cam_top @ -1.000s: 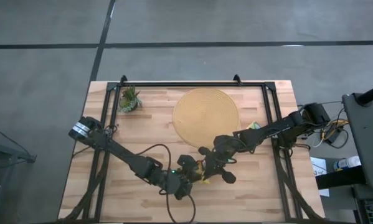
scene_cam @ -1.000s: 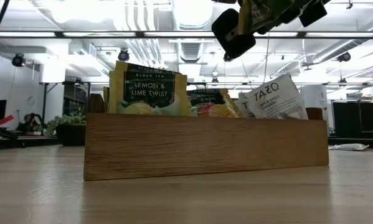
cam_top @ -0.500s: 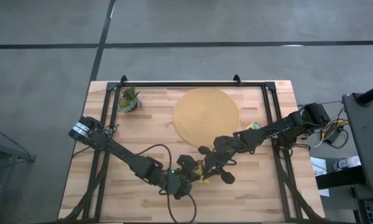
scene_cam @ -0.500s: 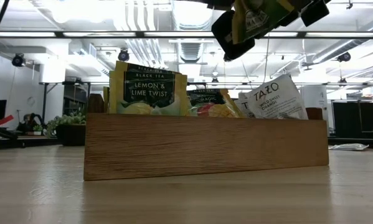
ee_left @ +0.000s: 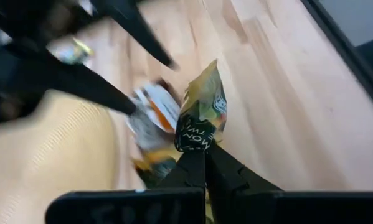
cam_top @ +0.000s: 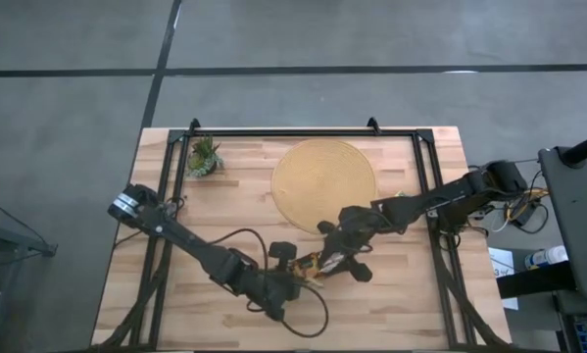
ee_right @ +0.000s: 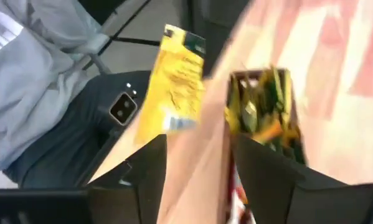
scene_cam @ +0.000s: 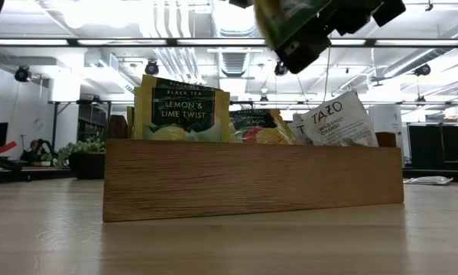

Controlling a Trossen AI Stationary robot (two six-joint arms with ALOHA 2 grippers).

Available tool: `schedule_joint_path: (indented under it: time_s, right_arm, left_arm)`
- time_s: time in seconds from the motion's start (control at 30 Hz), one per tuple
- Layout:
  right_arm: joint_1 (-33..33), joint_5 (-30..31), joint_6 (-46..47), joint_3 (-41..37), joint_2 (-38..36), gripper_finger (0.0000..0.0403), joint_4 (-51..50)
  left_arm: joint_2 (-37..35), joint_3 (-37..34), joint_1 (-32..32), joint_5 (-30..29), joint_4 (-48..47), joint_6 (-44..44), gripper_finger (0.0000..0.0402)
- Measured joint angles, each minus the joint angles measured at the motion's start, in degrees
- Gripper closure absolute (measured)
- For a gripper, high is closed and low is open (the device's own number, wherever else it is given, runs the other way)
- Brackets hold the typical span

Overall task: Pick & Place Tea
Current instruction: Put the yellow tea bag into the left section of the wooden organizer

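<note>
The left gripper (ee_left: 202, 163) has its fingers clenched on one yellow paper tea sachet (ee_left: 202, 124), lifted above the brown oblong wooden tray (scene_cam: 251, 179) on the table. The right gripper (ee_right: 198, 152) hangs beside it, fingers spread and empty. Best carry the sachet well clear (it flexes easily) before lowering it toward the round woven mat (cam_top: 324, 180).

Small flat yellow paper tea sachet (ee_left: 202, 115) with a dark label held upright, above more sachets (scene_cam: 213, 111) standing in the brown wooden tray (scene_cam: 251, 179)
</note>
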Motion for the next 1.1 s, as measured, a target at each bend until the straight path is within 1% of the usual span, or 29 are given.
schedule_joint_path:
  time_s: [0.1,0.17,0.23,0.37,0.43,0.5,0.57,0.77,1.1]
  right_arm:
    - [-0.9,0.1,1.4,0.0,-2.8,0.0210,-5.3]
    - [-1.0,2.7,2.8,0.0,-4.9,0.0208,-8.2]
    - [-0.9,7.8,3.8,0.0,-6.8,0.0207,-11.5]
    - [-0.5,20.0,5.0,-0.2,-9.7,0.0209,-16.4]
    - [-0.5,24.3,6.1,-0.3,-10.9,0.0209,-18.5]
    - [-0.5,26.9,7.5,-0.6,-11.9,0.0208,-20.5]
    - [-0.5,28.3,7.7,-0.9,-12.5,0.0208,-21.3]
    - [-0.5,28.4,7.8,-1.2,-12.8,0.0214,-21.6]
    - [-0.5,28.4,7.8,-1.2,-12.8,0.0218,-21.8]
  left_arm:
    - [0.0,0.1,-0.6,1.7,-1.7,-5.7,0.0402]
    - [0.0,0.1,-1.0,2.4,-1.7,-9.2,0.0402]
    - [0.0,0.0,-1.5,2.6,-1.8,-13.9,0.0401]
    - [0.0,-0.1,-2.8,4.9,-5.3,-20.2,0.0401]
    - [0.1,-0.1,-3.5,5.1,-7.5,-23.6,0.0401]
    - [0.3,-0.1,-4.3,4.8,-9.8,-25.8,0.0401]
    - [0.4,-0.2,-4.6,4.0,-12.2,-28.1,0.0401]
    - [0.5,-0.3,-4.8,0.9,-15.4,-33.3,0.0401]
    - [5.2,1.2,-4.7,0.7,-17.8,-35.2,0.0401]
